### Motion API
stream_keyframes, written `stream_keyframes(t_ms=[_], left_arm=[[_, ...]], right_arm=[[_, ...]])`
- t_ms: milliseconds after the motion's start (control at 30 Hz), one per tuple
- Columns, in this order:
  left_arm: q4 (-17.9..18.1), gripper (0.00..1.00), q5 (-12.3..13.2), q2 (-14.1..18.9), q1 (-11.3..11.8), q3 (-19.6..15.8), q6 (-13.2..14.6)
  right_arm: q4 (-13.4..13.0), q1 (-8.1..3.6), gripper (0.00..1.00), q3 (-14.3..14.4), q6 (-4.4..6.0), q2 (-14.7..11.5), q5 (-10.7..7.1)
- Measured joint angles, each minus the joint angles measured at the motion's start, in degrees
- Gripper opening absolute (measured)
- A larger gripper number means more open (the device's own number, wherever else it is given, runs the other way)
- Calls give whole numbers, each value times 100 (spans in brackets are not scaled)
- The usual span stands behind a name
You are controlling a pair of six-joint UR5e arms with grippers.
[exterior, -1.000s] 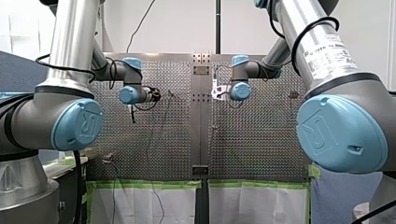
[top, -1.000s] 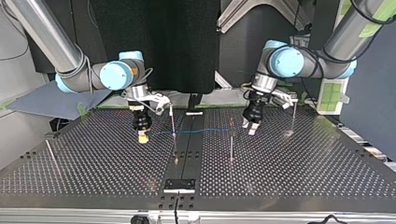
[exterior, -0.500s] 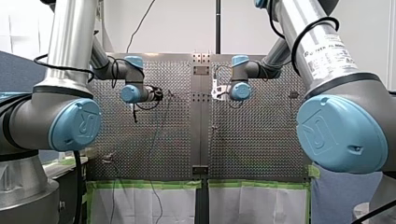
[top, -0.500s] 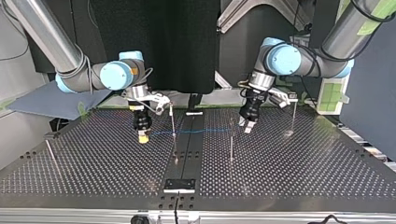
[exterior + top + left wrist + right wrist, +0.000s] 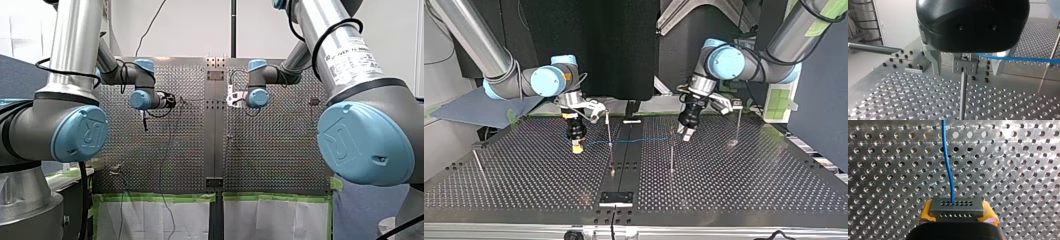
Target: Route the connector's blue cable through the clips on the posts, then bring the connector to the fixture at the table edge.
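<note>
The connector, a grey block with 2 rows of small holes, is clamped between the yellow pads of my right gripper, whose jaws are closed on its 2 sides. In the top view this gripper hangs well above the perforated tabletop, nearer the edge where the arms stand than the opposite edge, at the view's left of the centre strip.

The blue cable leaves the connector's face and runs ahead of the gripper. In the top view it stretches level over the centre strip, crosses a thin upright post and reaches my left gripper.

That gripper's 2 metal fingers stand wide apart and clamp nothing. A second post with a clip block on top stands between them. The cable crosses in front of 1 finger.

The fixture, a dark plate, lies at the middle of the tabletop's edge farthest from the arms, well apart from the connector.
</note>
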Motion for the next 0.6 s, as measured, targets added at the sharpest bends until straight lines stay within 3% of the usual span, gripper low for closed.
stream_keyframes(t_ms=[600], left_arm=[[-13, 99, -8, 141, -185, -3, 158]], right_arm=[[31, 0, 0, 0, 13, 10, -20]])
